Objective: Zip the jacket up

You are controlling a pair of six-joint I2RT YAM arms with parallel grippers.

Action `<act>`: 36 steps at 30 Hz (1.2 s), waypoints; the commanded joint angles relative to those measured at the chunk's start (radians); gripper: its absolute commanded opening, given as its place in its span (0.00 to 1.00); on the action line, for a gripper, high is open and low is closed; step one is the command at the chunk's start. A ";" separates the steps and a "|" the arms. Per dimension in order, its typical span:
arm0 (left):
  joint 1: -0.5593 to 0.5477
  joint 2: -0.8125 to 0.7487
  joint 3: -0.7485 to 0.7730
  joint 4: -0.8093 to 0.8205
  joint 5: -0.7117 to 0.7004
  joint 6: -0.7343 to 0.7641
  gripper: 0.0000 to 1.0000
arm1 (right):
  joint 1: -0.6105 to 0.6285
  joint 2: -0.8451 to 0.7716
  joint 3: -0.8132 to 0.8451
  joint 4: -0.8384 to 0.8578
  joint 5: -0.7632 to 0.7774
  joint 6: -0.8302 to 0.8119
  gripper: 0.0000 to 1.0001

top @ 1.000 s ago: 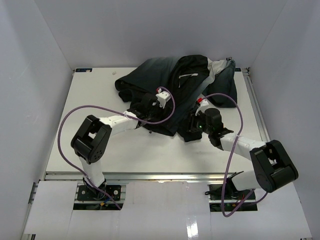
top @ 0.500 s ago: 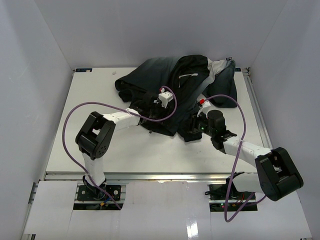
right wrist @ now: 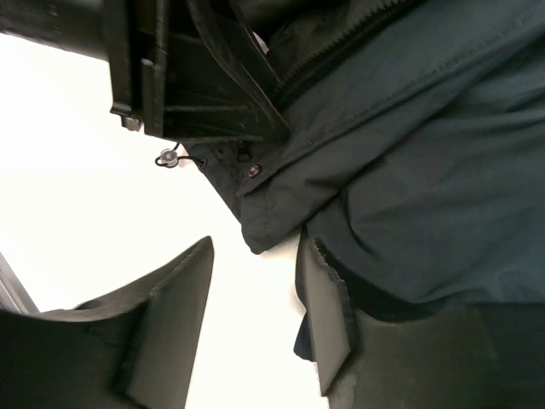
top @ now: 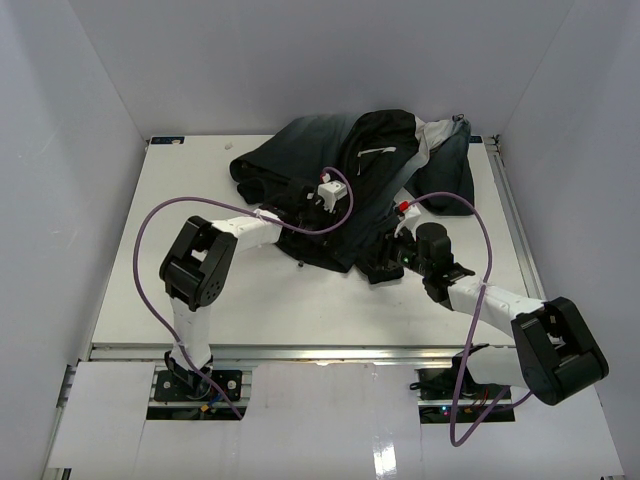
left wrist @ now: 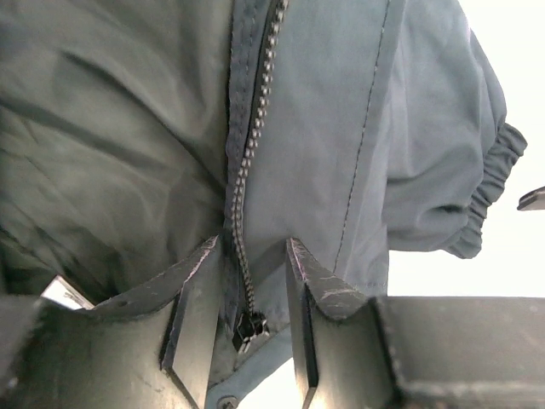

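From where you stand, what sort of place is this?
Probably a robot test booth, not a home: plain white walls enclose a white table, two cabled arms are bolted at its near edge, and a dark jacket lies on it.

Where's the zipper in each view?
Top: not discernible; it is hidden at the left claw on the jacket.
Left wrist: zipper runs from top centre down between the claw's fingers.
Right wrist: probably the toothed seam, upper centre.
Shared landmark: jacket's near hem.
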 commanded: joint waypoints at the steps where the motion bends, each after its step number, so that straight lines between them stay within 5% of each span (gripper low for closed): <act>1: 0.003 -0.012 0.049 -0.033 0.048 0.001 0.36 | -0.002 -0.023 -0.016 0.066 -0.027 -0.014 0.58; 4: 0.003 -0.025 0.047 -0.040 0.057 -0.004 0.18 | -0.001 -0.024 -0.016 0.070 -0.035 -0.015 0.60; 9: 0.004 -0.090 0.014 0.000 0.213 -0.071 0.04 | -0.002 -0.027 -0.058 0.159 -0.102 -0.024 0.63; 18: 0.007 -0.181 -0.106 0.225 0.490 -0.234 0.00 | -0.001 -0.015 -0.142 0.374 -0.184 0.056 0.65; 36: 0.012 -0.213 -0.232 0.574 0.673 -0.449 0.00 | -0.002 0.035 -0.211 0.634 -0.235 0.094 0.70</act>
